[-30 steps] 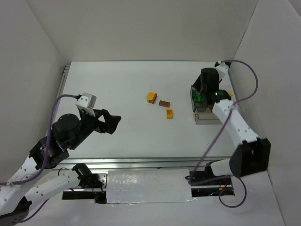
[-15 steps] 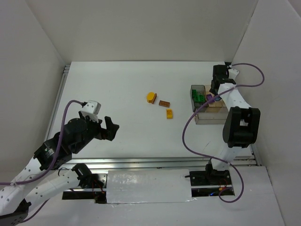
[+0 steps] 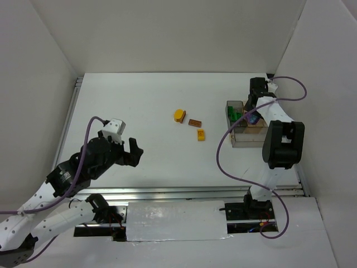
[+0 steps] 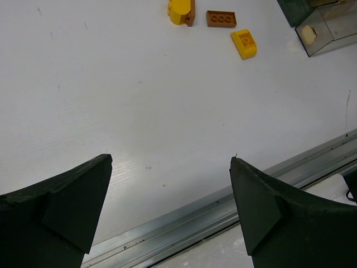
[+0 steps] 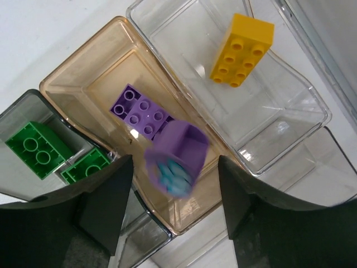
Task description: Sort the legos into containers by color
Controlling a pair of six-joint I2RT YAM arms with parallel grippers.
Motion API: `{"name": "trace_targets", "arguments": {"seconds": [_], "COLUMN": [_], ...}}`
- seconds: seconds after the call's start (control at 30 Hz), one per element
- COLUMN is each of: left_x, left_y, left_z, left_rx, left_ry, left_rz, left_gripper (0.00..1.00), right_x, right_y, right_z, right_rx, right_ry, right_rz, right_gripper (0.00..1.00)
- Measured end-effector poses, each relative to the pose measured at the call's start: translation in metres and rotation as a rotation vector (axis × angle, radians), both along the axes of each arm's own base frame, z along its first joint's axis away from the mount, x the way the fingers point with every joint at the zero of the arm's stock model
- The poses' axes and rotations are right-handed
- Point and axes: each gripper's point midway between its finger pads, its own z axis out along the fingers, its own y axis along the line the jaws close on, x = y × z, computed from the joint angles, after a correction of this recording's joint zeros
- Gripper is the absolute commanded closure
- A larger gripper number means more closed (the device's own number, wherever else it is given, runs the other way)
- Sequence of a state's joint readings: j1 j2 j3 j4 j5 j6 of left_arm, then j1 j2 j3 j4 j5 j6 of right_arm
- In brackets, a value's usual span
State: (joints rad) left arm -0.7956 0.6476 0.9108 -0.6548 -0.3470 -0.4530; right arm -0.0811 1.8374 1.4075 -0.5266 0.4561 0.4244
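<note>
The right fingers (image 5: 100, 206) stand parted over the tan compartment (image 5: 103, 78), with the purple brick (image 5: 176, 157) loose between them. They would do best to lift straight up, clear of the walls. The left fingers (image 4: 56, 201) gape wide above the desk (image 4: 139, 111).

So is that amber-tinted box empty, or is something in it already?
Not empty. A purple brick lies flat in the amber box, studs up. A second purple piece, blurred, shows over it; cannot tell whether it has landed.
</note>
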Motion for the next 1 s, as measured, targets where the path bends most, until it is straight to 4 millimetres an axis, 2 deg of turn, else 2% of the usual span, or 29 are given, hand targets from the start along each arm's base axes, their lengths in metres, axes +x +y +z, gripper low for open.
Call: {"name": "trace_targets", "arguments": {"seconds": [0.07, 0.1, 0.37, 0.47, 0.53, 0.57, 0.67, 0.73, 0.8, 0.87, 0.93, 1.0], "left_x": [0.002, 0.002, 0.005, 0.009, 0.015, 0.02, 0.037, 0.043, 0.047, 0.05, 0.051, 0.049], "left_y": [-0.002, -0.002, -0.005, -0.006, -0.007, -0.007, 0.0, 0.009, 0.018, 0.027, 0.03, 0.031], "left_z": [-0.004, -0.006, -0.017, -0.022, -0.025, -0.027, -0.036, -0.039, -0.039, -0.038, -0.036, -0.033], "left_rx": [0.014, 0.02, 0.055, 0.07, 0.081, 0.083, 0.095, 0.095, 0.082, 0.08, 0.074, 0.063], "left_ry": [0.013, 0.019, 0.054, 0.077, 0.104, 0.126, 0.178, 0.196, 0.203, 0.2, 0.192, 0.177], "left_rz": [0.0, 0.0, 0.001, 0.009, 0.027, 0.044, 0.107, 0.155, 0.202, 0.236, 0.248, 0.247], "left_gripper": [0.0, 0.0, 0.0, 0.01, 0.0, 0.01, 0.0, 0.01, 0.0, 0.0, 0.01, 0.0], "right_x": [0.001, 0.002, 0.007, 0.005, 0.0, -0.003, -0.019, -0.034, -0.05, -0.062, -0.068, -0.071], "right_y": [0.001, 0.001, 0.008, 0.025, 0.05, 0.07, 0.15, 0.207, 0.25, 0.278, 0.287, 0.287], "right_z": [0.001, 0.002, 0.012, 0.03, 0.054, 0.07, 0.115, 0.13, 0.123, 0.095, 0.064, 0.029], "right_rx": [0.003, 0.005, 0.025, 0.053, 0.079, 0.092, 0.139, 0.188, 0.224, 0.241, 0.236, 0.223], "right_ry": [-0.004, -0.006, -0.029, -0.068, -0.122, -0.16, -0.267, -0.303, -0.282, -0.204, -0.122, -0.028], "right_rz": [0.004, 0.007, 0.029, 0.064, 0.127, 0.176, 0.37, 0.513, 0.614, 0.676, 0.691, 0.685], "right_gripper": [0.27, 0.07, 0.06, 0.06, 0.06, 0.06, 0.07, 0.07, 0.08, 0.08, 0.08, 0.1]}}
